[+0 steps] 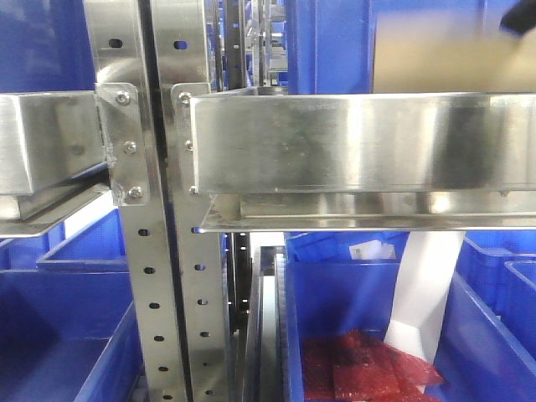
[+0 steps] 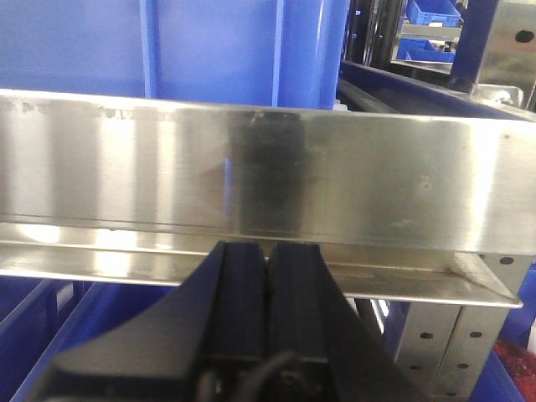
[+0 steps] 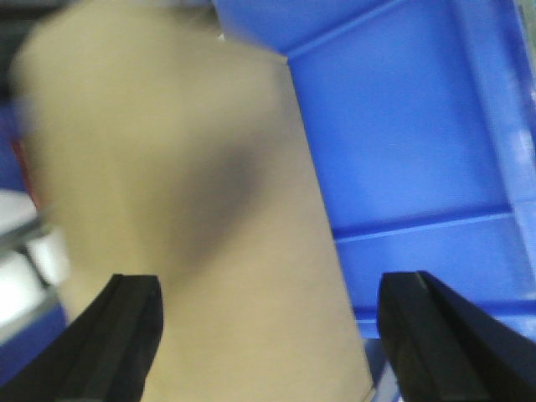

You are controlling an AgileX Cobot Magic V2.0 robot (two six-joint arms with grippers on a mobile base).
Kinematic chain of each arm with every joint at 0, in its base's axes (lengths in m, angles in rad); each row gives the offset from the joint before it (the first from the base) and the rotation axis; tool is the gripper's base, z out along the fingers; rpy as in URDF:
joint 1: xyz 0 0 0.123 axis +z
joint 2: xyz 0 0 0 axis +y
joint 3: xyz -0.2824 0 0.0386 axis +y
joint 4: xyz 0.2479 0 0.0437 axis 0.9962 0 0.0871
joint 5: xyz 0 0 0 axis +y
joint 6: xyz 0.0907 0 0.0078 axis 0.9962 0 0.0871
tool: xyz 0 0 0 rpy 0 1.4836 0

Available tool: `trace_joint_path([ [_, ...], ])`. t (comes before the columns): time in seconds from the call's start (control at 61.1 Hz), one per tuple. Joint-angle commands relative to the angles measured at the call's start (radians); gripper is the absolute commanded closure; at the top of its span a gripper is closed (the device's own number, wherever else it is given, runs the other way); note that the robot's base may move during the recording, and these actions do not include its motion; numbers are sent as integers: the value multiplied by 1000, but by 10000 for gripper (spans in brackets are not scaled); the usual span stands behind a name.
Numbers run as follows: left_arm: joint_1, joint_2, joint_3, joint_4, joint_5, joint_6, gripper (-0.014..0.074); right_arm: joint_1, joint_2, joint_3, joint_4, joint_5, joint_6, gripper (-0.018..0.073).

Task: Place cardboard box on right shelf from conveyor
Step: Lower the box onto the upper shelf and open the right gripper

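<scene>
Front view: the box [image 1: 444, 63] sits upper right behind the right shelf [image 1: 352, 142] lip, blue bins [image 1: 352, 335] below. Right gripper [image 3: 268, 335] jaws spread beside the box [image 3: 184, 209]; left gripper [image 2: 268, 293] jaws pressed together, facing a steel lip [image 2: 251, 180].

Cardboard box [image 1: 444, 57] on right shelf [image 1: 360, 142], bins [image 1: 494, 335] below, uprights [image 1: 159, 251] to left.

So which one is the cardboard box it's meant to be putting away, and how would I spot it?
Find the twin perforated steel uprights, then follow the shiny right shelf running right from them. The cardboard box shows above the shelf's front lip near its right end. It is the only plain tan thing there, against blue plastic bins and bare steel.
</scene>
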State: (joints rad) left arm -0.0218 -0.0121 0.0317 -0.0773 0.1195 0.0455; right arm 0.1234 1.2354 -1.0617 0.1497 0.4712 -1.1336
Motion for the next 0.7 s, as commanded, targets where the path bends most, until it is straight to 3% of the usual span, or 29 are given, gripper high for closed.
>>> trace_joint_path([
  [0.0,0,-15,10,-6,-86,0,712,-4,-80,-5,74,-43,25,-54],
  [0.147,0,-15,10,-6,-86,0,713,-4,-183,77,148,-52,148,-51],
  [0.344,0,-15,10,-6,-86,0,713,-4,-380,239,170,-138,519,-4],
  [0.442,0,-15,10,-6,-86,0,712,-4,-485,309,170,-184,676,117],
  [0.523,0,-15,10,-6,-86,0,712,-4,-576,352,170,-190,781,272],
  [0.687,0,-15,10,-6,-86,0,713,-4,-726,397,170,-183,919,533],
])
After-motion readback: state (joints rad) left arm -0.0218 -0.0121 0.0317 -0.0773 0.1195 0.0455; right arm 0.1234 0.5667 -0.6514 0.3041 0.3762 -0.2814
